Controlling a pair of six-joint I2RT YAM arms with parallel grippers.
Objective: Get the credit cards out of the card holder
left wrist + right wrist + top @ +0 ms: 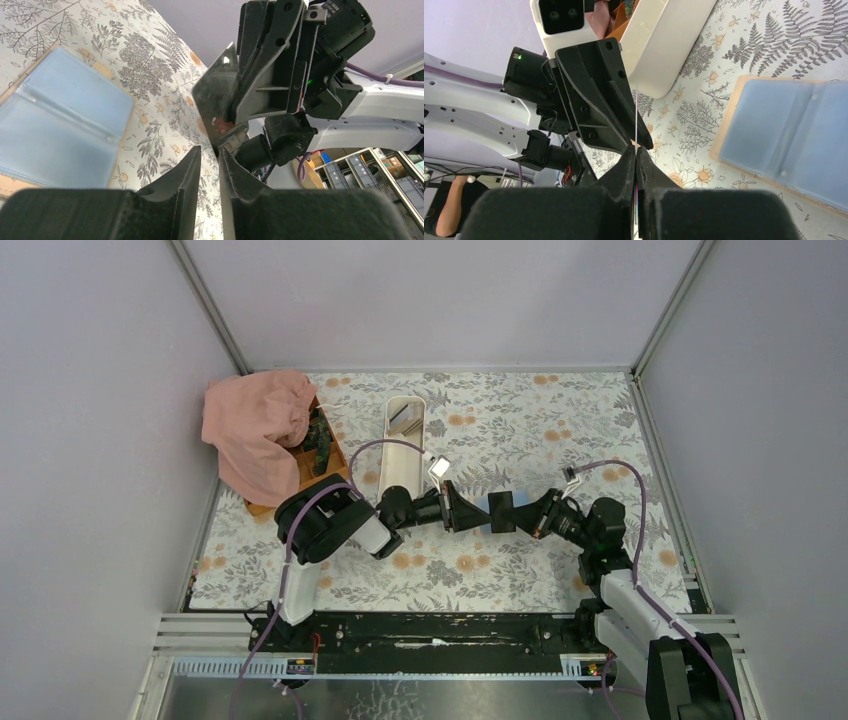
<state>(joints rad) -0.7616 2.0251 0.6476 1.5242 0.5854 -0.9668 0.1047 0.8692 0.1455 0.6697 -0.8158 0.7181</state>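
Card holder [60,125] lies open, blue side up, on the flowered table [560,430], at the left of the left wrist view, and neither arm touches it. A white tray [400,475] stands at the upper centre of the overhead view. At the middle of that view the right pincer [635,152] is clamped on a dark credit card [212,100], held flat. The left pincer [210,150] has its fingers slightly apart at the card's edge. This looks like a hand-over between the arms. The next move calls for one firm grip before the other lets go.
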